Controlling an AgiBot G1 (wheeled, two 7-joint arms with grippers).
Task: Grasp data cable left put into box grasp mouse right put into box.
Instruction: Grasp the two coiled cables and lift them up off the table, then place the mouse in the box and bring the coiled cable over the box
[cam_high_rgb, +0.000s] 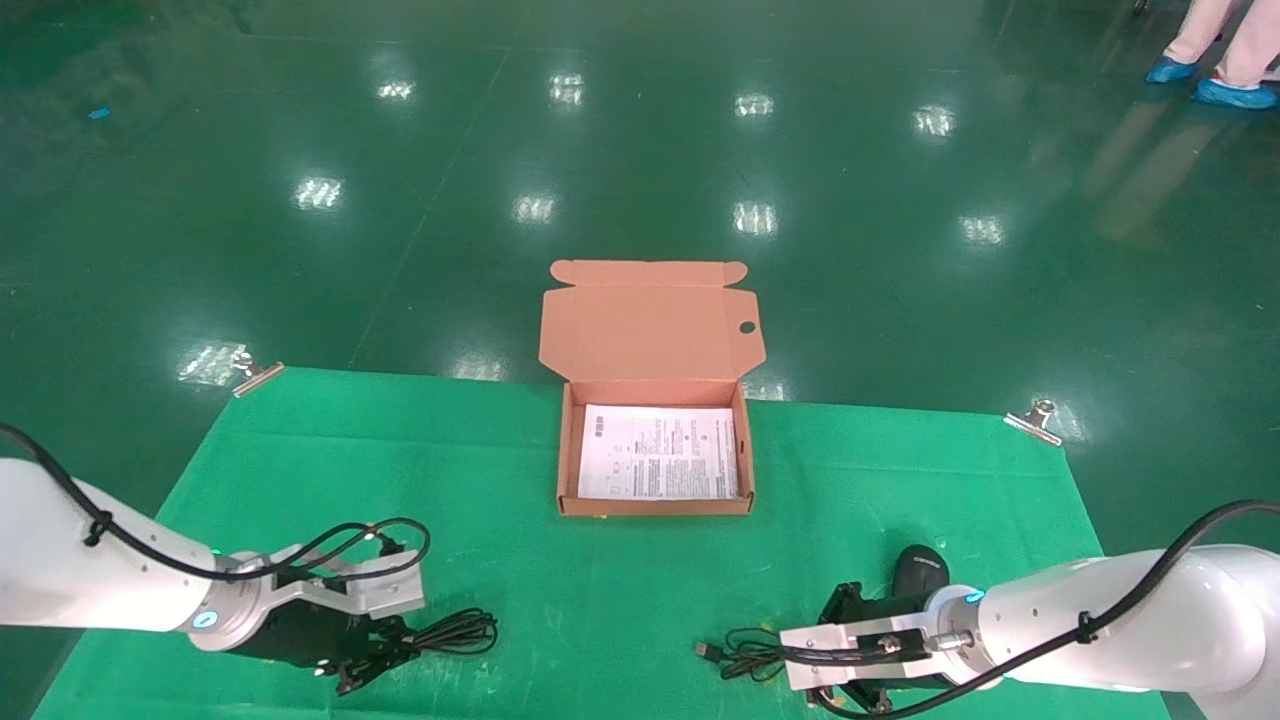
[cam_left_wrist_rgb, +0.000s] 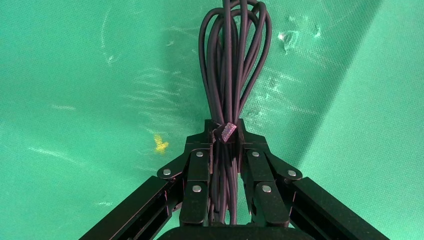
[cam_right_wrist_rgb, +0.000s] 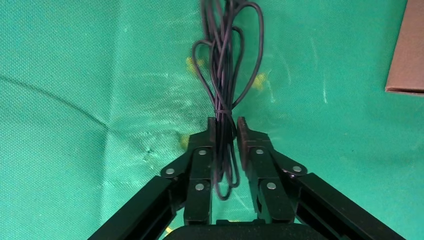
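Note:
The data cable (cam_high_rgb: 458, 632), a bundle of thick black loops, lies on the green mat at the front left. My left gripper (cam_left_wrist_rgb: 224, 126) is shut on its middle; the loops (cam_left_wrist_rgb: 231, 55) stick out past the fingertips. The black mouse (cam_high_rgb: 922, 568) sits at the front right, beside my right arm. Its thin cord (cam_high_rgb: 745, 655) with the USB plug (cam_high_rgb: 708, 651) lies to its left. My right gripper (cam_right_wrist_rgb: 226, 125) is closed around the tied cord bundle (cam_right_wrist_rgb: 223, 75), low over the mat. The open cardboard box (cam_high_rgb: 655, 508) stands at mat centre, with the printed sheet (cam_high_rgb: 658, 452) inside.
The box lid (cam_high_rgb: 650, 320) stands up behind the box. A box corner (cam_right_wrist_rgb: 407, 50) shows in the right wrist view. Metal clips (cam_high_rgb: 258, 378) (cam_high_rgb: 1035, 418) hold the mat's far corners. A person's blue shoe covers (cam_high_rgb: 1235, 92) are on the floor far right.

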